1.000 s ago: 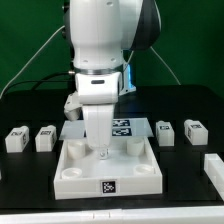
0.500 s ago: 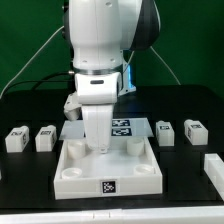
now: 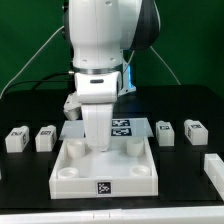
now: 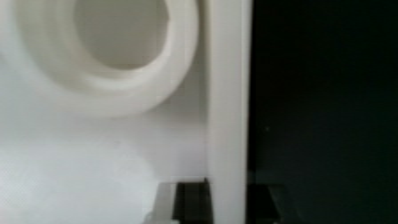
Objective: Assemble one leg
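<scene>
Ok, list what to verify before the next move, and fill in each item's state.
1. All four legs loose on the table, none grasped: ok; two stand on each side of the tray-like part.
2. Gripper open or shut: nearly shut; its tips sit low on either side of the tray's wall.
3. Gripper clear of the tray: not ok; the tray's wall is between the fingers in the wrist view.
4. Front sockets empty: ok.
5. Way to a leg free once lifted: probably ok.
</scene>
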{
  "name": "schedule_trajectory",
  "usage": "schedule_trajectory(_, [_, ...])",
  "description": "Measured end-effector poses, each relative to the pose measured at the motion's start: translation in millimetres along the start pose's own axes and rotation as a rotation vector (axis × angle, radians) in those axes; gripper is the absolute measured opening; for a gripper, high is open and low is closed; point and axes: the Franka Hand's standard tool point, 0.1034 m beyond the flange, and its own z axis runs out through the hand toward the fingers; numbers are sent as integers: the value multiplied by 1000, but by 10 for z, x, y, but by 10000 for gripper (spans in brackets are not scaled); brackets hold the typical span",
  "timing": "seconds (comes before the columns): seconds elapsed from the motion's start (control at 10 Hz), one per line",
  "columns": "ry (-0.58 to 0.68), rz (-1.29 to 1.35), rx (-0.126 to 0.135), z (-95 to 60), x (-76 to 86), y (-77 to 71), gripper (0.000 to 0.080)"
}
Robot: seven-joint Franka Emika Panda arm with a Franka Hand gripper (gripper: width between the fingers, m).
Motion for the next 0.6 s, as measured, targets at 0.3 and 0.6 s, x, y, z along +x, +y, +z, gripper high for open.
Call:
schedule_trajectory(0.3, [0,0,0,0,0,0,58])
schedule_trajectory(0.6, [4,-17,-13,-21,109,112,58])
